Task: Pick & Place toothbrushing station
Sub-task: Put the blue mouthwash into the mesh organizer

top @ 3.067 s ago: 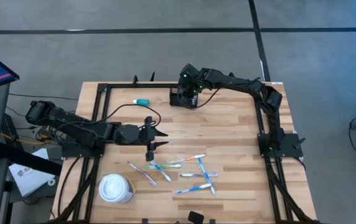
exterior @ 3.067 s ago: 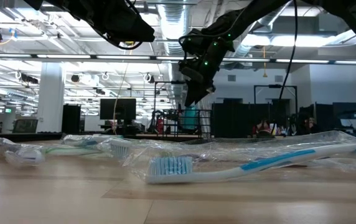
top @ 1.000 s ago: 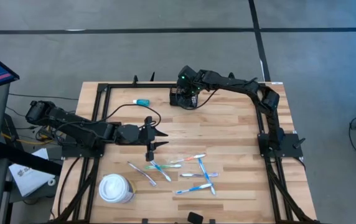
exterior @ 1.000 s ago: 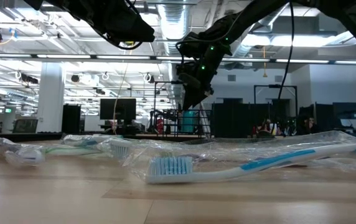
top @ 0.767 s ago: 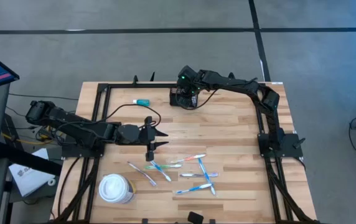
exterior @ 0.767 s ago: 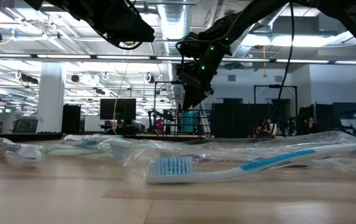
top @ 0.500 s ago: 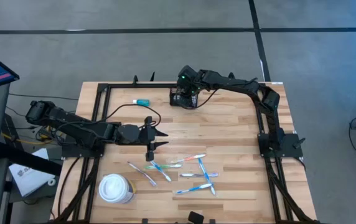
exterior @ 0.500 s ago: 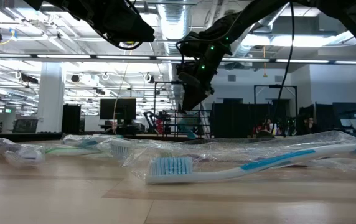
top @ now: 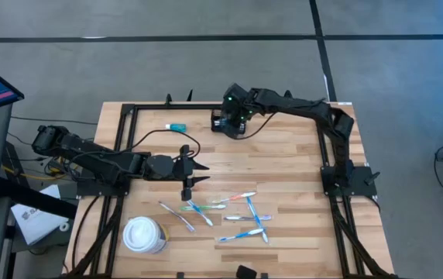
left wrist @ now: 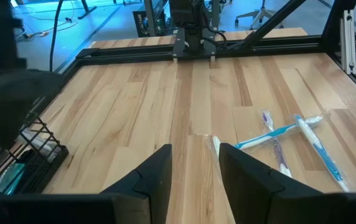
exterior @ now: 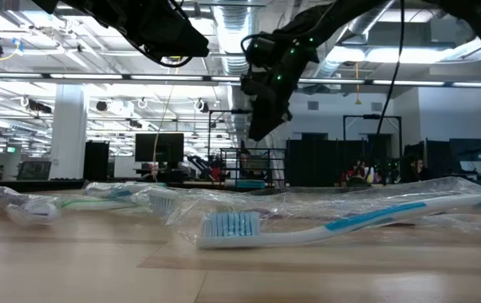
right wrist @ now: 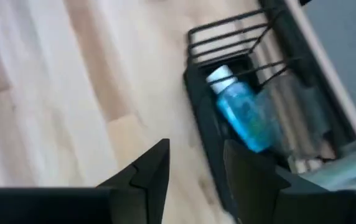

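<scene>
Black wire-mesh organiser (top: 223, 122) standing at the table's (top: 283, 167) twelve o'clock edge, blue bottle (right wrist: 243, 116) inside. Right claw (right wrist: 193, 165) just above it, released, gripping nothing. Left claw (left wrist: 193, 163) near centre, parted, empty. Toothbrushes (top: 241, 217) scattered toward six o'clock.

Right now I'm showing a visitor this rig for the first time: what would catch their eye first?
Probably the right gripper, fingers apart, hanging over the black wire organiser at the table's far edge, a blue bottle lying inside it. Next, the scattered toothbrushes on the near half of the table, with the white lidded cup beside them. The left gripper waits open near the middle.
</scene>
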